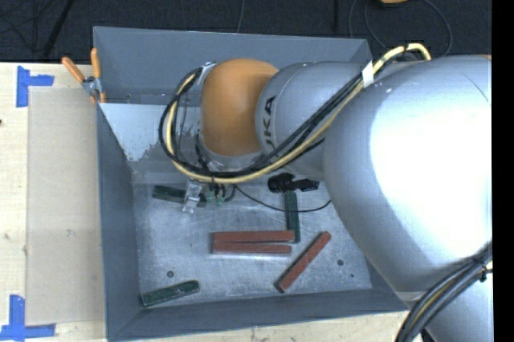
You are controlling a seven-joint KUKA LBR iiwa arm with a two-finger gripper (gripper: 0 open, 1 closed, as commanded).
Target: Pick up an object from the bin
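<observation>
A short dark green flat bar (pixel 167 193) lies on the floor of the grey metal bin (pixel 120 252), toward its back left. It sits just left of the hand (pixel 192 201), which hangs low under the arm's orange cover (pixel 229 107). Whether the hand is apart or together I cannot tell. Farther forward lie a long reddish-brown flat bar (pixel 251 242) and a dark green stick (pixel 169 294).

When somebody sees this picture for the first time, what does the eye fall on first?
The big silver arm with its orange cover reaches in from the right and hides much of the grey bin. On the bin's floor, a level reddish-brown bar lies near the middle and a tilted reddish-brown bar lies to its right. A dark green bar lies apart, near the lower left corner.
</observation>
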